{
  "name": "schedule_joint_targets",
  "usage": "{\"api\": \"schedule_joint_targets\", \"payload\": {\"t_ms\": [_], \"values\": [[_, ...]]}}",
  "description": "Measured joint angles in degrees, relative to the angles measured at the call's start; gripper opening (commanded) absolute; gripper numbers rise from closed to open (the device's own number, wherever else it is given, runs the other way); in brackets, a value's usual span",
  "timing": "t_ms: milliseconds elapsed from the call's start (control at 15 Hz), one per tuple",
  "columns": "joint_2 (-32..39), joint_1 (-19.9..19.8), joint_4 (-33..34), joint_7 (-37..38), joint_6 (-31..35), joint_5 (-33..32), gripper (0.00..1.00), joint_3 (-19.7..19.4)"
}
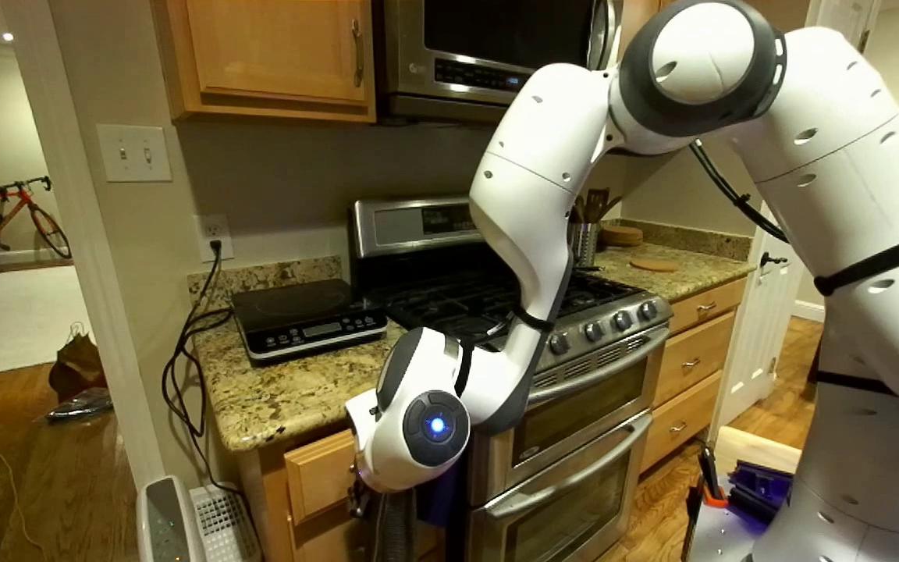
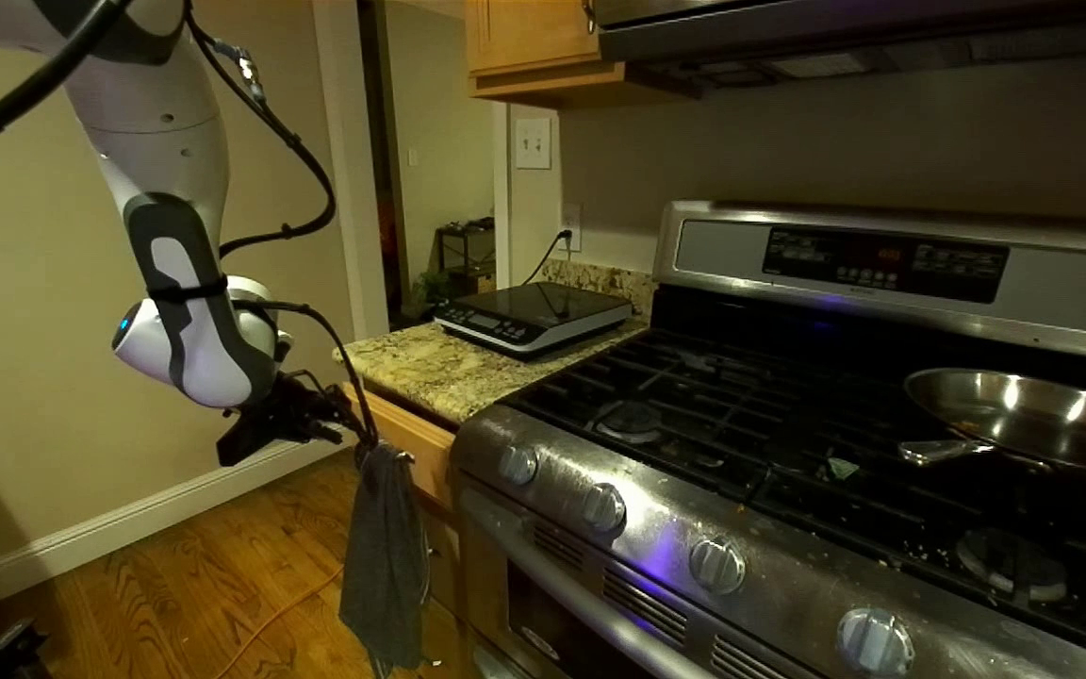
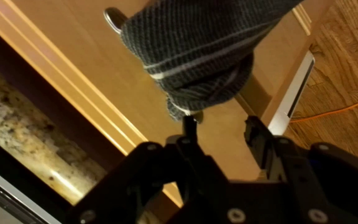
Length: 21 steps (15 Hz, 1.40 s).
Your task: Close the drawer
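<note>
Nearest in the wrist view, the 2 dark jaws are seen at the bottom of the picture, parted by a clear gap; how close this is to their widest spread cannot be told. Nothing is gripped between them, and through the gap the tan front of the drawer (image 3: 126,81) is shown. By the jaw tip at the left of that view, the folded edge of a dark grey striped towel (image 3: 204,53) is met in the line of sight; whether it is touched cannot be told. Just beyond, the towel is draped over a silver handle (image 3: 115,17) on the drawer front.

In an exterior view the white arm (image 2: 152,118) is bent down, the jaws being shown near the drawer front, with the towel hanging beside and below them. Directly beneath the edge of the speckled stone table (image 1: 293,390), the drawer is found left of the steel stove (image 2: 661,514) in both exterior views; how far, if at all, it is pulled out cannot be judged.

On the table a black cooktop (image 1: 301,308) is set, and along the stove's front 4 knobs (image 2: 717,564) are lined up, while a shiny pan (image 2: 1024,415) is carried on its top. Farthest off, at the left edge of an exterior view, an orange bicycle (image 1: 14,215) is seen.
</note>
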Motion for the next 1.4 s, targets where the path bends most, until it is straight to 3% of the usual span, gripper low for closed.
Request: {"api": "schedule_joint_targets", "payload": {"t_ms": [200, 400, 733, 1000, 1133, 1267, 1400], "values": [[-3.27, 0.23, -4.11, -1.09, 0.20, 0.48, 0.97, 3.82], [-6.22, 0.35, -8.22, -3.22, 1.53, 4.25, 1.00, 6.32], [-7.00, 0.08, -11.37, -9.62, 11.47, 11.71, 1.00, 6.83], [-6.88, 0.09, -11.35, -10.43, 12.20, 11.88, 1.00, 6.83], [-6.06, 0.36, -10.66, -9.82, 8.87, 14.72, 1.00, 6.80], [-4.75, 1.12, -8.75, -7.64, 4.74, 16.98, 0.96, 6.17], [-2.83, 1.71, -6.12, -4.72, 1.71, 18.12, 0.76, 5.00]]}}
